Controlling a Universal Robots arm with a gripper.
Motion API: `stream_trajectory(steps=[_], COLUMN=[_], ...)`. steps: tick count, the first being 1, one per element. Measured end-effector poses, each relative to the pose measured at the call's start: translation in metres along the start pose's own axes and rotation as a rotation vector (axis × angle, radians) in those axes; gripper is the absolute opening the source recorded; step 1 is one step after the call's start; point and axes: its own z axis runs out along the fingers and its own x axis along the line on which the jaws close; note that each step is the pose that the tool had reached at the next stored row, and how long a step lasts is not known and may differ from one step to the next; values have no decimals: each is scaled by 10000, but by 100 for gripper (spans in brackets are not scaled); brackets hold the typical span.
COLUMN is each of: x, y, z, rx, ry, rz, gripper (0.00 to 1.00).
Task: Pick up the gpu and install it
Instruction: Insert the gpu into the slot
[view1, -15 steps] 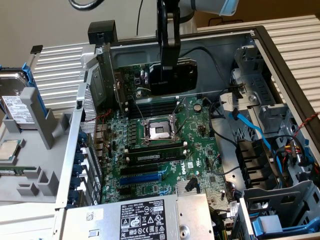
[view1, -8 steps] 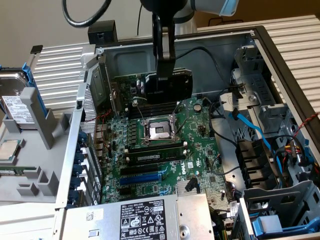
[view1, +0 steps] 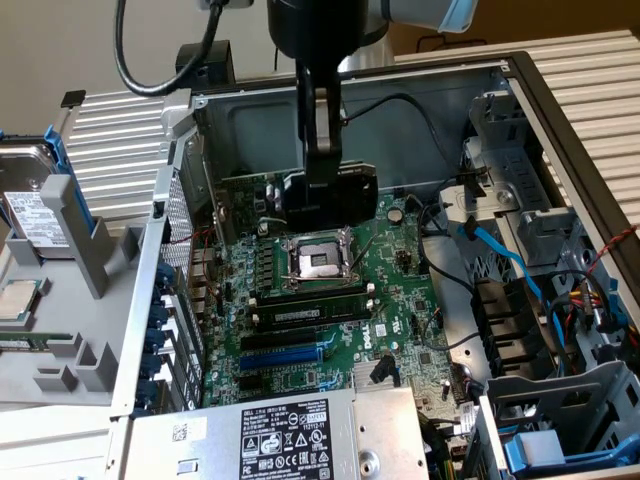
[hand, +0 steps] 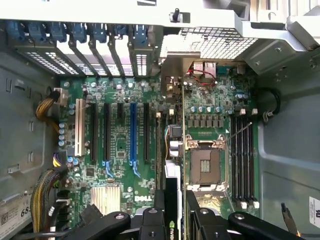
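My gripper (view1: 322, 180) is shut on the gpu (view1: 330, 197), a small card with a black shroud and a green board edge. It hangs inside the open computer case, above the large green motherboard (view1: 400, 290) and just behind the empty CPU socket (view1: 318, 260). In the wrist view the gpu (hand: 173, 145) shows edge-on between my fingers (hand: 150, 222), its silver bracket toward the case's rear slots. It hovers beside the CPU socket (hand: 205, 165), apart from the blue expansion slot (hand: 133, 132) and the black slots beside it.
A memory stick (view1: 310, 310) sits in its slot in front of the socket. The power supply (view1: 280, 435) lies at the front, drive cages and blue cables (view1: 500, 250) on the exterior view's right. A hard drive (view1: 30, 210) rests outside on the left.
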Motion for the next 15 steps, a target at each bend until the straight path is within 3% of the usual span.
stream_trajectory(steps=[7,13,15], x=[150,226,244], y=[4,1,0], z=[58,104,126], rx=[-18,-95,-146], ry=[-37,-37,-35], rz=[-1,5,9], gripper=[27,27,27])
